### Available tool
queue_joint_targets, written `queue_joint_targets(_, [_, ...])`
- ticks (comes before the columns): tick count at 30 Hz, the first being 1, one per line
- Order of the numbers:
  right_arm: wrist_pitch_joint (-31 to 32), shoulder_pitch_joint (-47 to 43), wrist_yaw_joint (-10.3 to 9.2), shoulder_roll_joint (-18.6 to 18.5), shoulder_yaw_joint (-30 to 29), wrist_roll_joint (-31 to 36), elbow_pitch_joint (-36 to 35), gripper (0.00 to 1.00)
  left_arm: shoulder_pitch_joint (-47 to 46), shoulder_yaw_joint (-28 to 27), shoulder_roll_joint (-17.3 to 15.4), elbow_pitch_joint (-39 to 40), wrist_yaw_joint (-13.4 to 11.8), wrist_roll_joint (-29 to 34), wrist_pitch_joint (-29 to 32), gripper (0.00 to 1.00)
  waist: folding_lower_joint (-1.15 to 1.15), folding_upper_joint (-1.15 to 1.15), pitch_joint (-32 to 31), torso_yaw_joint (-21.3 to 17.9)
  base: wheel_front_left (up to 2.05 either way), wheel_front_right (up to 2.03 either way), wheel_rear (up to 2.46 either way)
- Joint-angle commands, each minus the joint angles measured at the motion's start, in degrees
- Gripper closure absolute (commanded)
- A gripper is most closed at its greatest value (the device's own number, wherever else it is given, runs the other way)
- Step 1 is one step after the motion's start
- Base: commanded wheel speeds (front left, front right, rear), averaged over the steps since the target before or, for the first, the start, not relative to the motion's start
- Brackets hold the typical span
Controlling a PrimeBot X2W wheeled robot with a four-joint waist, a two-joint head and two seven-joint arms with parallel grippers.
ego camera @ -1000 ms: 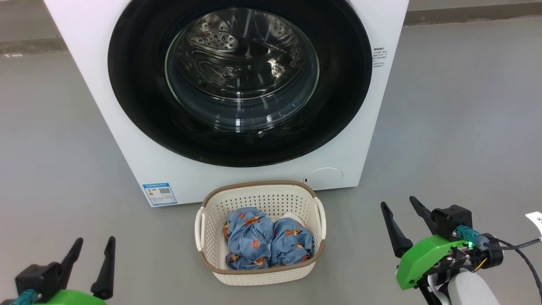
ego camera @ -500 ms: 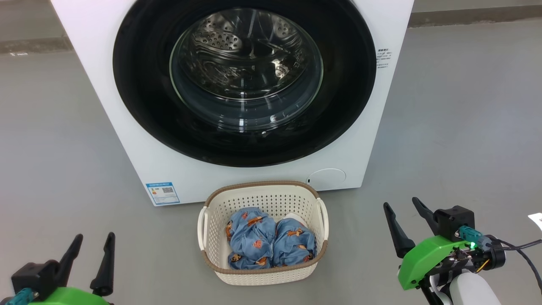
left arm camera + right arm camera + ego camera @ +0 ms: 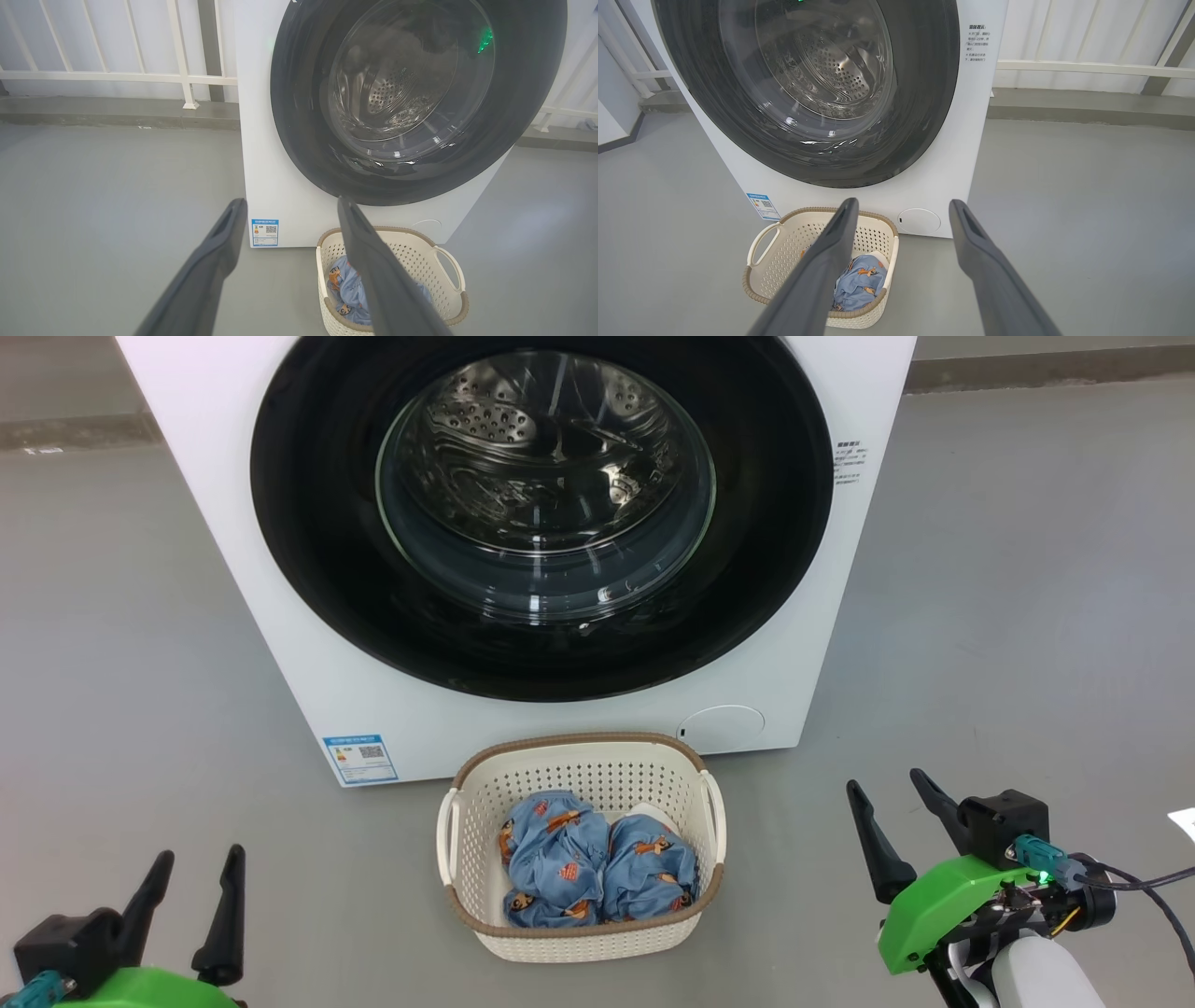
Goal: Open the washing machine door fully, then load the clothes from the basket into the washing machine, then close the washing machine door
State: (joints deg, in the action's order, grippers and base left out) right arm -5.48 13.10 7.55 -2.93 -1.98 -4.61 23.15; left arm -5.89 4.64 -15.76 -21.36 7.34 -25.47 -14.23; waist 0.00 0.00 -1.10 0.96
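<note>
The washer (image 3: 794, 653) stands at 12 o'clock in the head view. Its door (image 3: 308, 523) is shut flat against the white front, and the steel drum (image 3: 523, 439) shows through the glass. The basket (image 3: 579, 744) sits on the grey floor (image 3: 121, 663) just beside the washer's foot, at 6 o'clock from the door. The 2 bundles of clothes (image 3: 597, 873) lie side by side inside it. On the washer's front, a blue label (image 3: 360, 759) is at 10 o'clock from the basket and a round flap (image 3: 721, 724) at 1 o'clock. A small text sticker (image 3: 850, 462) is at 3 o'clock from the door.

The left gripper (image 3: 202, 851) hovers at 8 o'clock from the basket and the right gripper (image 3: 884, 778) at 3 o'clock. Both are well apart from it, fingers spread wide and holding nothing, with grey floor between each and the basket.

The left wrist view brings in a white railing (image 3: 182, 51) on a low kerb (image 3: 117, 112) behind the washer, at 10 o'clock, and a green glint (image 3: 485, 39) on the door glass. There 1 finger crosses the basket and covers part of the clothes. The right wrist view adds more railing at 2 o'clock. There 1 finger crosses the basket's middle, with 1 bundle visible beside it.
</note>
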Motion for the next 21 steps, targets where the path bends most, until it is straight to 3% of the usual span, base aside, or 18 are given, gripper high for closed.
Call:
queue_joint_targets(1, [-0.6, 1.9, -0.06, 0.0, 1.5, 0.3, -1.3, 0.00, -2.3, -2.3, -2.3, 1.0, 0.1, 0.4, -0.8, 0.00, 0.00, 0.00, 0.0, 0.0, 0.00, 0.00, 0.00])
queue_joint_targets(11, [-0.7, 2.1, -0.06, 0.0, 1.2, 0.5, -1.0, 0.00, -2.4, -3.1, -2.0, 1.1, 0.1, 2.7, -0.8, 0.00, 0.00, 0.00, 0.3, 0.1, 0.25, 0.25, -0.50])
queue_joint_targets(21, [-1.0, 2.1, -0.06, 0.0, 0.6, 0.9, -1.0, 0.00, -2.6, -3.4, -1.8, 1.1, 0.1, 3.2, -0.8, 0.00, 0.00, 0.00, 0.6, 0.4, 1.00, 1.00, -2.00])
